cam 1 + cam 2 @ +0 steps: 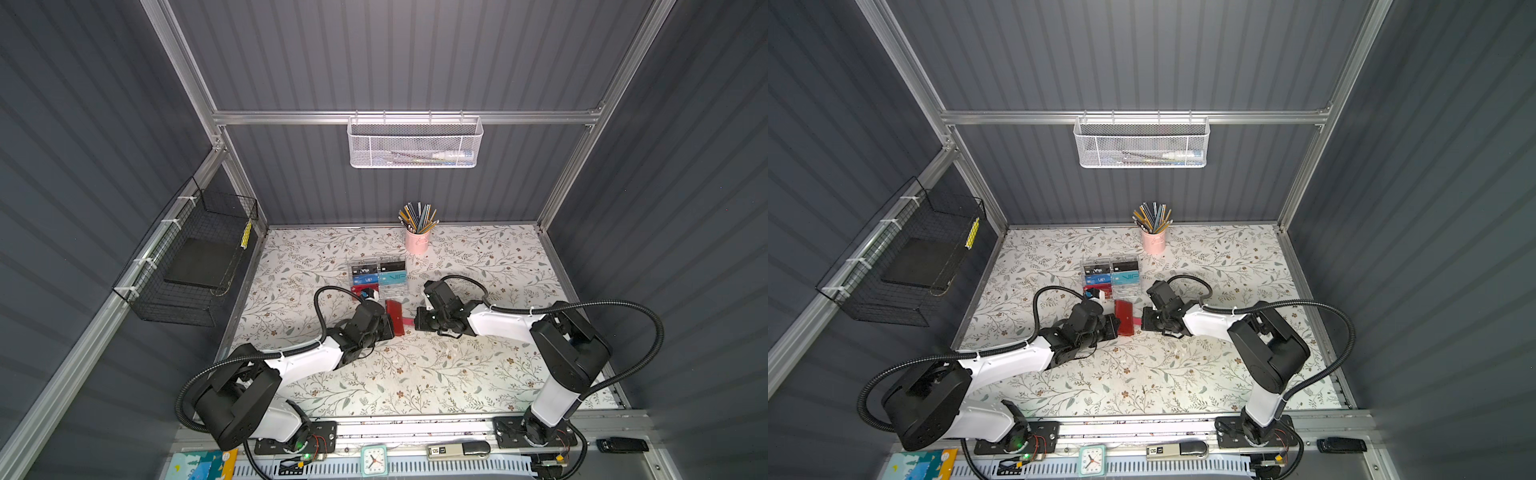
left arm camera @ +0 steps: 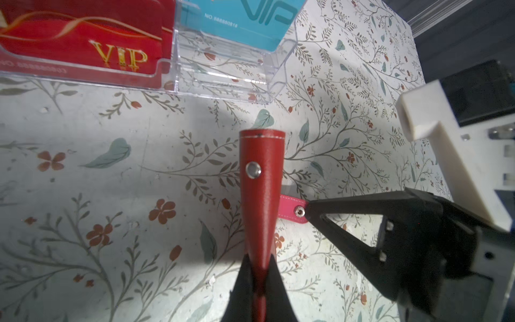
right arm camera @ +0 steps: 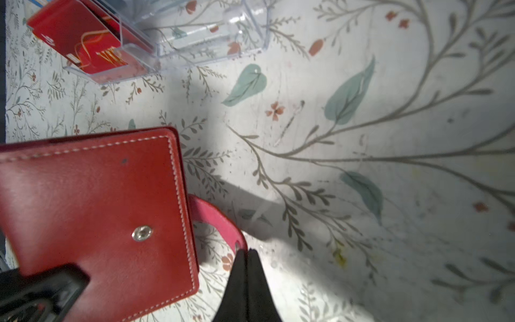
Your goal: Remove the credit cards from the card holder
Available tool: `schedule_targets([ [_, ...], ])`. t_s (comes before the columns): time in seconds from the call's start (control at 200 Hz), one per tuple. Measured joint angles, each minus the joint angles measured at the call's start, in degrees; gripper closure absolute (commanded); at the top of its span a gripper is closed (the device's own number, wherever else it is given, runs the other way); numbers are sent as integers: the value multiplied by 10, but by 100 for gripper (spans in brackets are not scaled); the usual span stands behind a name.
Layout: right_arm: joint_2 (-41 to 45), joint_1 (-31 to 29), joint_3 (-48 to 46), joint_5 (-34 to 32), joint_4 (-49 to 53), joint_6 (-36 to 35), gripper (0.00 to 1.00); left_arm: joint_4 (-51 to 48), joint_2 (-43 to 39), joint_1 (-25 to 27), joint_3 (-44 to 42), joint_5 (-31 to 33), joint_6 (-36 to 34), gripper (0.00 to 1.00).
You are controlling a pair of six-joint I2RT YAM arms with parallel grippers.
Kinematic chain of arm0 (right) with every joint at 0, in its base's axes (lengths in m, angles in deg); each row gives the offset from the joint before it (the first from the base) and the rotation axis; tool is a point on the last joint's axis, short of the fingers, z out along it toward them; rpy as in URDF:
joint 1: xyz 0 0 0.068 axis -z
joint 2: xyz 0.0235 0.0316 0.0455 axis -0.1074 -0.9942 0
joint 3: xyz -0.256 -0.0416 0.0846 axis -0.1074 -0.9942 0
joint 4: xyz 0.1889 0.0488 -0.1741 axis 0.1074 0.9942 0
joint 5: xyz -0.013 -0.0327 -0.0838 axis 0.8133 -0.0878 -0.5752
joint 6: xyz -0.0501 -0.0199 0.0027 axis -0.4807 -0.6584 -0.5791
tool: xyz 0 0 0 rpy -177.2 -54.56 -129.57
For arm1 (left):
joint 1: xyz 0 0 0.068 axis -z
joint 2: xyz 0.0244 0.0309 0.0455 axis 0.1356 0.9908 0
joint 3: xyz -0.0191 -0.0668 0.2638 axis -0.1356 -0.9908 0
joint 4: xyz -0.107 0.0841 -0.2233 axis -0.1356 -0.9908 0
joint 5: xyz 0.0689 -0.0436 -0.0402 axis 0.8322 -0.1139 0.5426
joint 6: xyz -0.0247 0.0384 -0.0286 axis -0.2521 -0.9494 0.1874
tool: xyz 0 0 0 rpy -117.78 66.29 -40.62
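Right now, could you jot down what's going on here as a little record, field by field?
holder: red, shut, edge-on in the left wrist view
tab: pink, unsnapped, sticking out to the side
left hand: shut on the holder
right hand: shut on the tab's end
box: clear, beyond the holder, VIP cards standing in it
cup: pink, at the back, full of pencils
stage: holder not yet opened
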Motion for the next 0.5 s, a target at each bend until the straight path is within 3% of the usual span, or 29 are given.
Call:
schedule_targets([
  [0.5,85,4,-75,-3,-3,-16,100,81,23,28,-38,-27,28,100],
])
